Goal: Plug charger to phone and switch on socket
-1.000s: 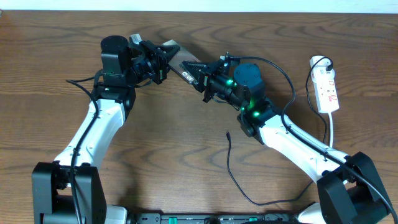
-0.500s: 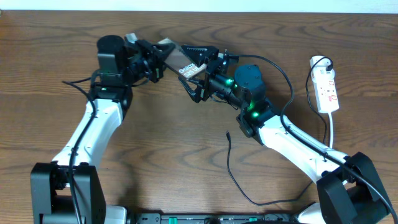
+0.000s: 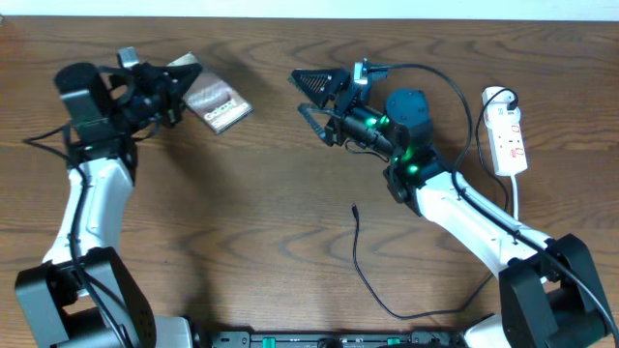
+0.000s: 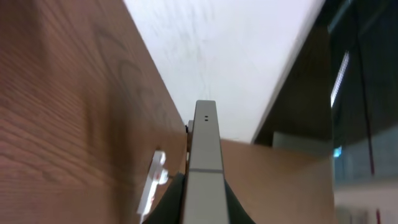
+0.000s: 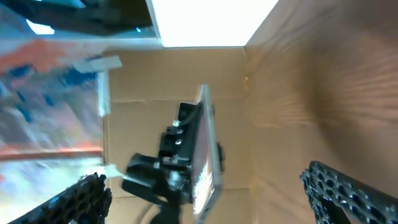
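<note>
The phone [image 3: 215, 101] hangs above the table at the back left, and my left gripper [image 3: 176, 85] is shut on one end of it. In the left wrist view the phone [image 4: 205, 158] shows edge-on between the dark jaws of the left gripper [image 4: 205, 200]. My right gripper [image 3: 309, 100] stands wide open to the right of the phone, apart from it and holding nothing. The right wrist view looks past the right gripper [image 5: 214, 193] at the phone [image 5: 204, 155]. The charger [image 3: 361, 253] lies loose on the table, its plug tip near the middle. The socket [image 3: 508, 135] lies at the far right.
The socket's white cable [image 3: 515, 208] runs down the right side. The right arm's thick black cable [image 3: 440, 111] loops above its wrist. The white socket [image 4: 152, 182] shows small in the left wrist view. Bare wooden table [image 3: 242, 213] lies between the arms.
My right gripper has opened and let go of the phone, then drawn back a little to the right. The left arm has swung far left, carrying the phone with it.
</note>
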Motion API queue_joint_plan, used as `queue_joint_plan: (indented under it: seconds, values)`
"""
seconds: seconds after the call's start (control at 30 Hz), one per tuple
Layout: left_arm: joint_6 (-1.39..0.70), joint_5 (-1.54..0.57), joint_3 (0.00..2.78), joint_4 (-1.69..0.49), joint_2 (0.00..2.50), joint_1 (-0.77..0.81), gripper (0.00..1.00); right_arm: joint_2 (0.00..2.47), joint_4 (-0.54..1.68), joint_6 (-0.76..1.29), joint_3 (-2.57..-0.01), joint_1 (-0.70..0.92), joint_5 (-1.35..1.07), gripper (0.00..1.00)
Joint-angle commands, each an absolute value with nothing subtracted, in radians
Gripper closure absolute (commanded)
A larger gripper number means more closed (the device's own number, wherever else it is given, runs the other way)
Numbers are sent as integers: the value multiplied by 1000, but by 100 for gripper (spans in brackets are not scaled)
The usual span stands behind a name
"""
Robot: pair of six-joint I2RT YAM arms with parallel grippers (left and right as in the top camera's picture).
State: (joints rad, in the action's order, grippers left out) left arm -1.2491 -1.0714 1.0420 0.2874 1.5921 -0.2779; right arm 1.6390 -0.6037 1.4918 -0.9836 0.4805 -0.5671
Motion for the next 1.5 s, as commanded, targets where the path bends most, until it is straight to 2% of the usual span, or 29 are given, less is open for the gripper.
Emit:
queue_joint_plan:
  seconds: [0.0,0.1,0.2,0.23,0.3,0.47,0.63,0.87,1.03,1.47]
  values:
    - [-1091,-1307,1049,295,1584,-315,93,1636,-530,1311,-1012,461,-645,1]
    - [-1053,-1378,1049,299,1584,-333,93,1636,-286,1172,-1093,456,-662,1]
    - [-1016,-1423,1049,299,1584,-339,93,1637,65,987,-1225,461,-612,1]
    - [-995,-1441,1049,298,1584,-338,93,1637,260,886,-1301,470,-556,1]
    - [-985,-1456,1049,299,1584,-338,93,1637,479,799,-1371,488,-451,1]
    - [-976,-1467,1049,298,1584,-338,93,1645,814,769,-1392,563,-184,1]
    - [-975,-1478,1049,298,1584,-338,93,1655,937,769,-1386,668,45,1]
    - [-968,-1481,1049,297,1584,-338,93,1660,951,816,-1338,746,160,1]
    - [-968,-1481,1049,298,1584,-337,93,1725,924,865,-1280,720,110,1]
    - [-957,-1482,1049,297,1584,-337,93,1898,876,742,-1275,700,-49,1]
